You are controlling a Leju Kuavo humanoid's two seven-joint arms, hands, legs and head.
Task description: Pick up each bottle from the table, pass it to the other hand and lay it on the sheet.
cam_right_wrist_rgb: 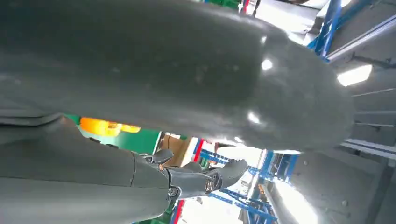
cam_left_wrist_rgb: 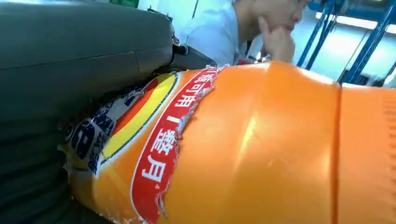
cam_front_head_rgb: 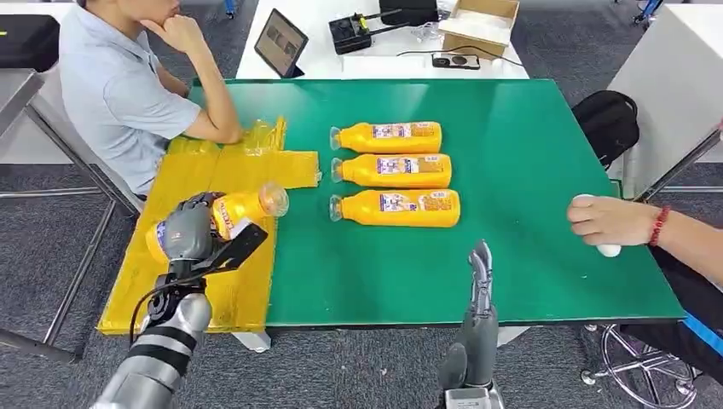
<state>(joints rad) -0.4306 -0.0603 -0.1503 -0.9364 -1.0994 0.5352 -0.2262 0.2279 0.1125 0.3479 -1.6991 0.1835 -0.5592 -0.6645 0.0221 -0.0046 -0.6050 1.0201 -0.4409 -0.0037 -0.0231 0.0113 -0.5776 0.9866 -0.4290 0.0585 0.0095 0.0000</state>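
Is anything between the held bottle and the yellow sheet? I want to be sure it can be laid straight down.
Nothing visible does. The left hand holds the bottle directly above the yellow sheet, which looks bare there. The seated person's forearm rests near the sheet's far end, away from the bottle.

Green table (cam_front_head_rgb: 529,170): three bottles (cam_front_head_rgb: 392,172), sheet (cam_front_head_rgb: 213,256).

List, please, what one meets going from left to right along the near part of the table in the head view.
Yellow sheet → left hand holding a bottle → bare green table → right hand → a person's hand.
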